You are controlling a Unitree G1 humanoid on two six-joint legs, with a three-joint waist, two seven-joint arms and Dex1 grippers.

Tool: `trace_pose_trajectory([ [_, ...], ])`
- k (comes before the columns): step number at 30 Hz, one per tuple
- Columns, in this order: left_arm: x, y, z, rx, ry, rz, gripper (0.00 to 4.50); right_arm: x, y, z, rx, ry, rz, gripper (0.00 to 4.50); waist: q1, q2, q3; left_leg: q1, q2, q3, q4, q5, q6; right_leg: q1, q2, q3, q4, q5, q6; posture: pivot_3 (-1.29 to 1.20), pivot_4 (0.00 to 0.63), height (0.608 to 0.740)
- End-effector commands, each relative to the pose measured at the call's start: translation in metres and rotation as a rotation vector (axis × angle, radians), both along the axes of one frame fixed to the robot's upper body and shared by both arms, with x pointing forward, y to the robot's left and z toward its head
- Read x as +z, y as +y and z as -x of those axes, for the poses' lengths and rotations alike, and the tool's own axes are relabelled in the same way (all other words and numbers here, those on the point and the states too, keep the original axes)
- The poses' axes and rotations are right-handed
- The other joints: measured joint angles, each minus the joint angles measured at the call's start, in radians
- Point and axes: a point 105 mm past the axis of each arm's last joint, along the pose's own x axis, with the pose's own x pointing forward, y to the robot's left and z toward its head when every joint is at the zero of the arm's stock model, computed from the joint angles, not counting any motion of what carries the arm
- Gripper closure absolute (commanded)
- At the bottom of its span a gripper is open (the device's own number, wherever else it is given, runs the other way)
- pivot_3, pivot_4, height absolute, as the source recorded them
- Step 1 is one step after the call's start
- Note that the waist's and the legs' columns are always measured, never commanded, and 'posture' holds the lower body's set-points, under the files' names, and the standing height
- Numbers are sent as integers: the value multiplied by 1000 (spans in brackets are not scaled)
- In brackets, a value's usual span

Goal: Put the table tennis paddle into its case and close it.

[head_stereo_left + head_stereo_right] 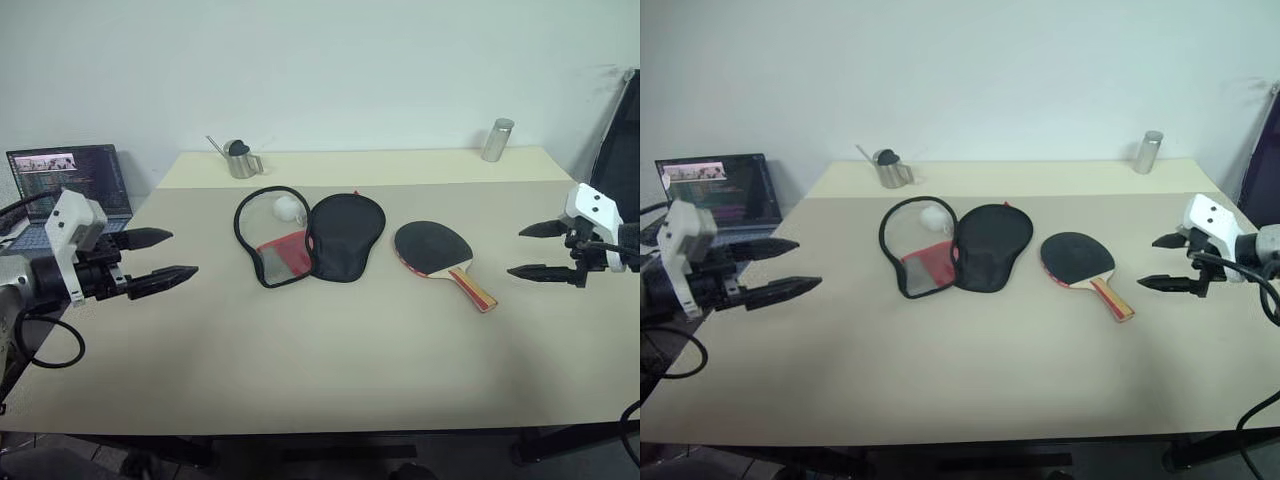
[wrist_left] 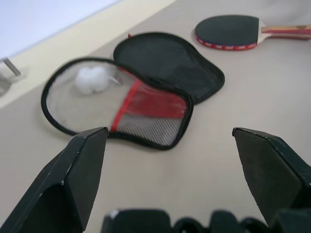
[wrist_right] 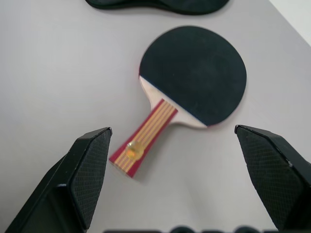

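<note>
- Plainly, the table tennis paddle (image 1: 436,250) lies flat on the table (image 1: 330,350), black face up, to the right of the centre and just beside the case (image 1: 312,237), not touching it.
- Its long axis runs on a slant: the round head sits nearer the case and farther from the robot, while the striped handle (image 1: 476,287) trails out toward the robot's right and the near edge.
- That puts the handle end toward the right gripper (image 1: 540,251), which hovers above the table off to the right, jaws spread wide and holding nothing.
- From the right wrist view the paddle (image 3: 187,90) sits straight ahead between the two black fingers (image 3: 85,174), handle end closest, so this arm looks the better placed to take it.
- The left gripper (image 1: 165,256) hangs over the left side of the table, likewise wide open and empty, well apart from the paddle and with the case between the two.
- The case lies unzipped and spread in two halves: the black half nearer the paddle, the red and mesh half (image 2: 121,104) to its left with a white ball (image 2: 92,80) in it.
- As a judgement, the left arm is better suited to steadying the case, which faces it directly.
</note>
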Motion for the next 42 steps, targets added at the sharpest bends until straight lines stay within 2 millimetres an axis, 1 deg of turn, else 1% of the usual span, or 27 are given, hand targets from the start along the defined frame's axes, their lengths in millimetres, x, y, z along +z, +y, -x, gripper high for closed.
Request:
trace_pose_trajectory([
  [1, 24, 2, 4, 17, -82, -33, 0, 20, 8, -2, 40, -82, 11, 39, 0, 0, 0, 0, 0, 0, 0, 0, 0, 0, 0, 0, 0, 0, 0, 0, 150, 740],
  [5, 31, 3, 5, 36, -111, -22, 0, 23, 13, -8, 63, -109, -3, 39, -1, 0, 0, 0, 0, 0, 0, 0, 0, -1, 0, 0, 0, 0, 0, 0, 150, 740],
  [8, 30, 3, -5, 71, -122, 35, 0, 23, 12, -12, 52, -123, -14, 39, 0, 0, 0, 0, 0, 0, 0, 0, 0, -1, 0, 0, 0, 0, 0, 0, 150, 740],
  [10, 18, 5, -25, 147, -108, 81, 0, 19, 12, -11, 53, -118, -16, 39, 2, 0, 0, 0, 0, 0, 0, 0, 0, 0, 0, 0, 0, 0, 0, 0, 150, 740],
  [11, 11, 7, -40, 209, -100, 110, 0, 19, 11, -10, 49, -117, -18, 39, 4, 0, 0, 0, 0, 0, 0, 0, 0, 0, 0, 0, 1, 0, 0, 0, 150, 740],
  [13, -1, 9, -63, 308, -66, 142, 0, 18, 8, -8, 44, -118, -21, 39, 14, 1, -1, 0, -1, 0, 1, 0, 0, 1, 0, -1, 1, 0, 0, 0, 150, 740],
  [16, -19, 6, -89, 425, -10, 148, 0, 16, 6, -6, 35, -117, -24, 39, 19, -1, -1, 0, -1, 0, 2, 0, 0, 1, 0, -1, 2, 0, 0, 0, 150, 740],
  [17, -28, 1, -101, 462, 19, 153, 0, 13, 9, -6, 37, -112, -30, 39, 21, -1, -1, 0, -1, 0, 2, 0, 0, 0, 0, -1, 2, 0, 0, 0, 150, 740],
  [19, -41, -10, -117, 516, 66, 165, 0, 10, 13, -4, 42, -104, -39, 39, 24, -2, -1, -2, -1, 1, 2, 0, 0, -2, 1, -1, 2, 0, 0, 0, 150, 740],
  [20, -45, -13, -122, 532, 80, 171, 0, 10, 15, -4, 43, -103, -41, 39, 25, -2, -1, -3, -1, 2, 2, 0, 0, -3, 1, -1, 2, 0, 0, 0, 150, 740],
  [23, -56, -35, -136, 526, 121, 206, 0, 5, 15, -4, 34, -94, -37, 39, 21, -2, -1, -3, -1, 3, 2, 0, 0, -5, 0, -1, 3, 0, 0, 0, 150, 740],
  [24, -60, -41, -140, 530, 132, 211, 0, 3, 15, -3, 32, -92, -34, 39, 21, -2, -1, -3, -1, 4, 2, 0, 0, -5, 0, -1, 2, 0, 0, 0, 150, 740],
  [27, -71, -47, -150, 595, 152, 216, 0, 3, 18, -1, 36, -90, -36, 39, 20, -2, -1, -3, -1, 4, 2, 0, 0, -5, 0, -1, 3, 0, 0, 0, 150, 740],
  [32, -86, -56, -158, 671, 178, 229, 0, 5, 17, 1, 26, -94, -38, 39, 20, -3, -1, -3, -1, 4, 2, 0, 0, -5, 0, 0, 3, 0, 1, 0, 150, 740],
  [38, -109, -83, -163, 650, 248, 254, 0, 8, 18, 1, 25, -103, -38, 39, 27, -3, -1, -3, -1, 4, 3, 0, 0, -5, 0, -1, 3, 1, 1, 0, 150, 740],
  [42, -116, -95, -167, 636, 265, 252, 0, 9, 19, 1, 25, -107, -38, 39, 30, -3, -1, -3, -1, 4, 3, 0, 0, -4, 0, -1, 3, 1, 1, 0, 150, 740],
])
